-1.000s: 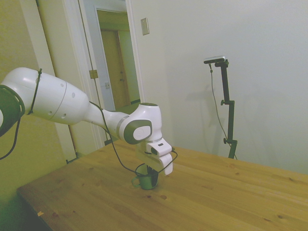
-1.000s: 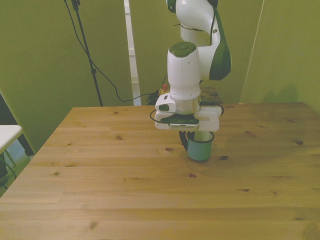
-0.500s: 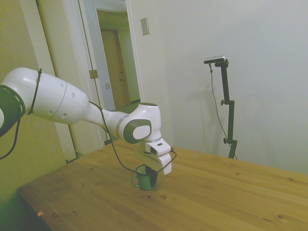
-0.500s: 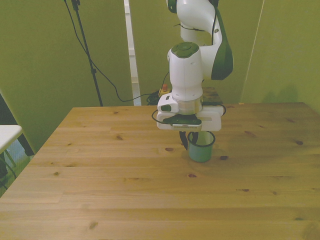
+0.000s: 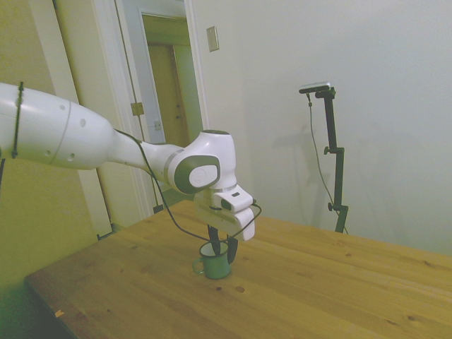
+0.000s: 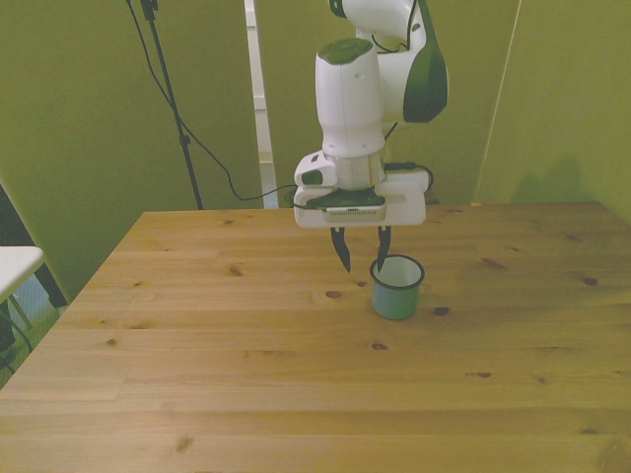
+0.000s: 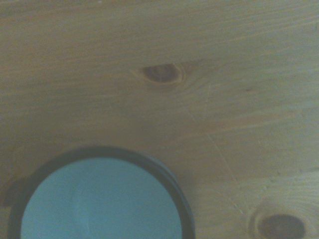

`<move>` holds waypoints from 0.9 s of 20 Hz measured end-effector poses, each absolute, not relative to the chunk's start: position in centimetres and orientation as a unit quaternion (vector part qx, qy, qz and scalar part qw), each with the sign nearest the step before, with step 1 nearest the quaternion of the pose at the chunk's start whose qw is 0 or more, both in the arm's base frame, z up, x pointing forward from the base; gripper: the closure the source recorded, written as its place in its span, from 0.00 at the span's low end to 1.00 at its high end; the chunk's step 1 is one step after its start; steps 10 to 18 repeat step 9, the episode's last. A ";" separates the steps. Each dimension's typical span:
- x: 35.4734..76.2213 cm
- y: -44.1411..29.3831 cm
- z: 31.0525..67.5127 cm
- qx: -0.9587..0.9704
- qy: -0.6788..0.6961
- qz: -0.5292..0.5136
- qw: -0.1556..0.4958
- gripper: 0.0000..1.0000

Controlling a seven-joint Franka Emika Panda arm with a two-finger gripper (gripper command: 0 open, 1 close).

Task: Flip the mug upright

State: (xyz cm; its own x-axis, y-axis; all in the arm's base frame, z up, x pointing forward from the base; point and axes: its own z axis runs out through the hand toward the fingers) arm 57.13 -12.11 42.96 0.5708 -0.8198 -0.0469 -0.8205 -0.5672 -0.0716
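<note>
One mug (image 6: 396,288) upright, mouth up, gripper (image 6: 362,258) open above

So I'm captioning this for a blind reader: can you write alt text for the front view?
A small teal mug stands upright on a wooden table, mouth up. A white robot arm's gripper hangs just above it toward the front view's left, jaws open and holding nothing.
</note>
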 end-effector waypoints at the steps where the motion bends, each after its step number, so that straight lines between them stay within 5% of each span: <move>1: 56.3 -12.4 44.0 -0.886 0.462 0.001 0.045 0.00; 9: 48.4 -10.8 49.2 -0.890 0.452 -0.023 0.063 0.00; 18: 48.4 -10.8 49.2 -0.890 0.452 -0.023 0.063 0.00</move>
